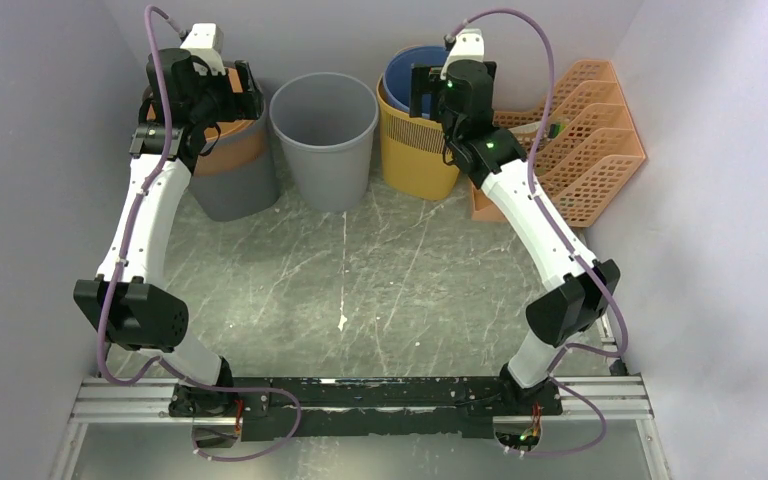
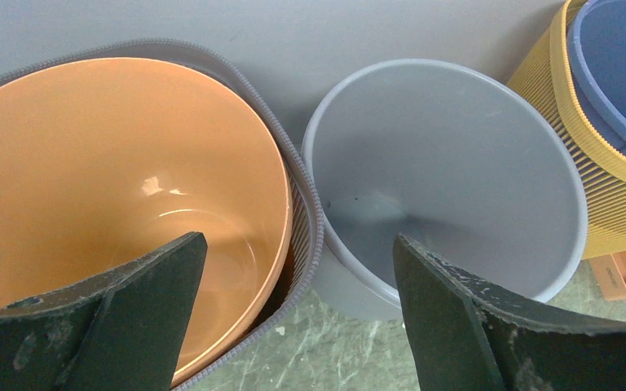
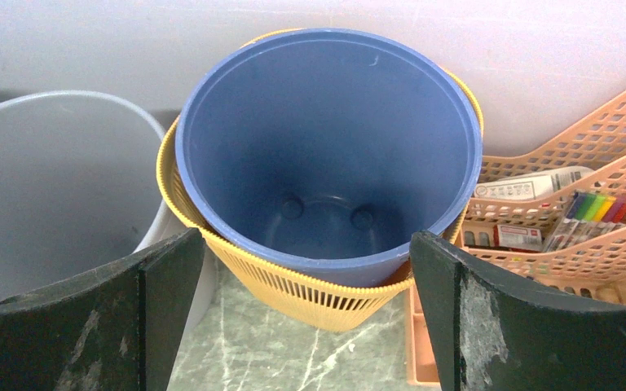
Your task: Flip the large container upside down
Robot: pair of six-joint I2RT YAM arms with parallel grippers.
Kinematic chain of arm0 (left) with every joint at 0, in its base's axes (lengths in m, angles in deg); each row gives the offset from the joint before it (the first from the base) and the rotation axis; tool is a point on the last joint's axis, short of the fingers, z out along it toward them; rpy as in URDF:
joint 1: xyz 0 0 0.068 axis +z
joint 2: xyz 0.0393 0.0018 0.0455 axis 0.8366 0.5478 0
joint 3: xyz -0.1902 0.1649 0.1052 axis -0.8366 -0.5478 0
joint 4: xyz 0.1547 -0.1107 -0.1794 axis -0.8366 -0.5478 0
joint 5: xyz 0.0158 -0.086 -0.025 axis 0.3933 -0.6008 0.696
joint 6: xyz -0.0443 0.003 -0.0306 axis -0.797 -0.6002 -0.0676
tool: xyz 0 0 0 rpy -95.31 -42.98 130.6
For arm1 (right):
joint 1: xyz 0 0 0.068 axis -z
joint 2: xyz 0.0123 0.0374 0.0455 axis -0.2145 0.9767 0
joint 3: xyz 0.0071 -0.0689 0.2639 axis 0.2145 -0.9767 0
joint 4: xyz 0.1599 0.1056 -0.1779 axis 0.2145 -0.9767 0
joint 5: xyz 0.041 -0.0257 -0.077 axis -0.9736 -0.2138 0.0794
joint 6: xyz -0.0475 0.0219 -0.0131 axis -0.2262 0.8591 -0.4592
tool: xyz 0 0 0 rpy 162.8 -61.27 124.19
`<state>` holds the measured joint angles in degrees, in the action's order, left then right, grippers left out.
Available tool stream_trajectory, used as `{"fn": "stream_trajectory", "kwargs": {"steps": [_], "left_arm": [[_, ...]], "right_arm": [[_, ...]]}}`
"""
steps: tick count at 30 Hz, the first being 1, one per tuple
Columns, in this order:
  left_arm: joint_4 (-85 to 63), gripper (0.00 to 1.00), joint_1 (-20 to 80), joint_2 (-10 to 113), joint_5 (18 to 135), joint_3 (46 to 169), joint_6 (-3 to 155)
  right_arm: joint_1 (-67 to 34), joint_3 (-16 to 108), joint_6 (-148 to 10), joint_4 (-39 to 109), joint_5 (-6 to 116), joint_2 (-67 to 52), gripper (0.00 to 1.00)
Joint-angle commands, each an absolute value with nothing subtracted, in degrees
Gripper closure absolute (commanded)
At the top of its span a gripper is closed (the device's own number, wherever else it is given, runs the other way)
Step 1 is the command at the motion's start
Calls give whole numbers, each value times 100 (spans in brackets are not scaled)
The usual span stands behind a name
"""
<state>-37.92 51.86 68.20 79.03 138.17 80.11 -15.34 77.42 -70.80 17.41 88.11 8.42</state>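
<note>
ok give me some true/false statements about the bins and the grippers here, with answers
1. The blue bucket sits inside the yellow basket. True.
2. The middle grey bin lies on its side. False: it stands upright, mouth up.
3. The left gripper and right gripper are both open, holding nothing. True.
4. The orange bucket stands alone on the table. False: it is nested in a ribbed grey bin.
5. The peach file rack is empty. False: it holds markers and other small items.
</note>
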Motion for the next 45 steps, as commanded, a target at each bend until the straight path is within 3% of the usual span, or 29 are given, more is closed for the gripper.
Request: {"fn": "stream_trajectory", "kwargs": {"steps": [1, 9, 15, 21, 45], "left_arm": [[-3701, 4, 5145, 6744, 7959, 13862, 8066], [-3744, 3, 5147, 6657, 8176, 13868, 8194], [-3703, 2, 5151, 6544, 8257, 13765, 8183], [-3683, 3, 5151, 6477, 8241, 13624, 8089], [-3597, 2, 5151, 6333, 8317, 13157, 8177]], "right_arm": [[-1556, 7811, -7333, 1700, 8900, 884, 0], [-1556, 8177, -7673, 1594, 8110, 960, 1], [-1529, 9089, -7871, 1090, 7761, 1499, 17], [-1234, 10741, -7683, 83, 7134, 2647, 31], [-993, 10056, -7375, 1358, 5889, 3322, 28]]}}
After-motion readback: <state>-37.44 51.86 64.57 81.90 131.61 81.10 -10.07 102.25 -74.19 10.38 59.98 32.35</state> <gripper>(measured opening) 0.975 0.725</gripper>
